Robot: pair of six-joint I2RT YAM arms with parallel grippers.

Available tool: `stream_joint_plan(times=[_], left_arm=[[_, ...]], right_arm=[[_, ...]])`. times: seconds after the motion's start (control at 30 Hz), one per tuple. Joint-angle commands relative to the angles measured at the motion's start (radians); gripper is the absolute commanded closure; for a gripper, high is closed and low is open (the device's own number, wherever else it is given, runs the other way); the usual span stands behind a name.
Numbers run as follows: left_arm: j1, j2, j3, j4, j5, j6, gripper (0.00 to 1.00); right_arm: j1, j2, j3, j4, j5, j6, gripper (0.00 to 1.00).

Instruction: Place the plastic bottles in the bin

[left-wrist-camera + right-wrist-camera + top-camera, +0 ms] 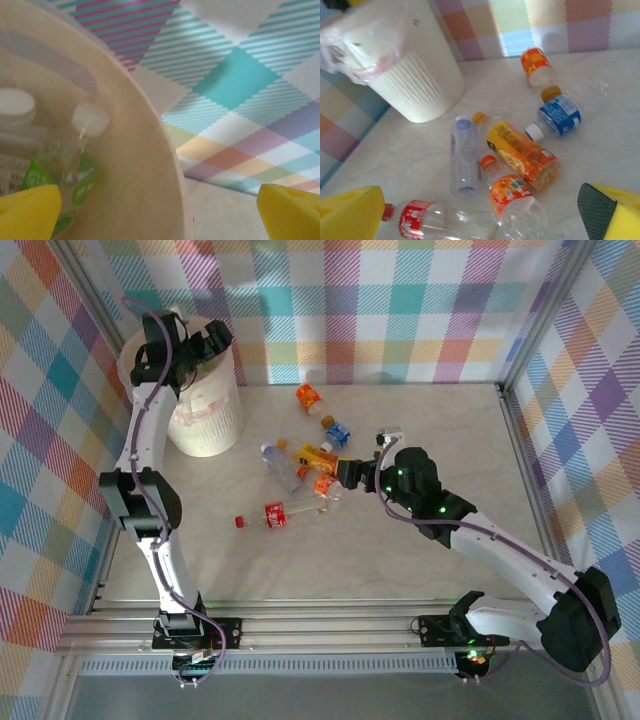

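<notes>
We are holding our left fingers spread and empty over the round cream-white ribbed bin at far left, a green-labelled clear bottle lying inside. Our right fingers, also spread, are hovering above small clear plastic bottles scattered across the pale counter. They are looking light, slick, crushable; we are favouring a gentle pinch across the labelled middle.

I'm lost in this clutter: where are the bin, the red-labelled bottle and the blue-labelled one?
Round cream-white waste bin [210, 425], top view, outer wall.
Clear plastic bottle with red label [415, 219], right wrist view, label.
Plastic bottle with blue label [561, 115], right wrist view, label.
</notes>
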Motion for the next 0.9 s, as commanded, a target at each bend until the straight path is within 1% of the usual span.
stream_joint_plan(times=[0.0, 0.13, 0.2, 0.27, 0.47, 0.6, 0.67, 0.73, 0.87], left_arm=[[-0.008, -0.184, -0.131, 0.159, 0.027, -0.001, 0.00], [-0.014, -0.284, -0.247, 0.204, 0.094, -0.020, 0.00], [-0.016, -0.329, -0.298, 0.211, 0.145, -0.030, 0.00], [-0.016, -0.378, -0.351, 0.209, 0.182, -0.028, 0.00], [-0.016, -0.562, -0.545, 0.191, 0.212, -0.008, 0.00], [-0.018, -0.666, -0.679, 0.198, 0.226, -0.065, 0.00], [-0.020, -0.712, -0.756, 0.206, 0.230, -0.111, 0.00], [-0.031, -0.760, -0.853, 0.249, 0.237, -0.161, 0.00], [-0.089, -0.814, -0.993, 0.291, 0.257, -0.185, 0.00]], right_arm=[[0.000, 0.044, 0.028, -0.064, 0.039, 0.042, 0.00], [-0.003, 0.106, 0.032, -0.042, -0.033, 0.009, 0.00], [-0.009, 0.154, 0.040, -0.032, -0.084, -0.053, 0.00], [-0.014, 0.211, 0.070, -0.070, -0.114, -0.105, 0.02], [-0.030, 0.356, 0.145, -0.149, -0.224, -0.220, 0.08], [-0.066, 0.460, 0.207, -0.217, -0.297, -0.254, 0.17], [-0.075, 0.500, 0.234, -0.237, -0.300, -0.266, 0.19], [-0.081, 0.538, 0.253, -0.241, -0.286, -0.276, 0.20], [-0.084, 0.602, 0.300, -0.267, -0.288, -0.306, 0.21]])
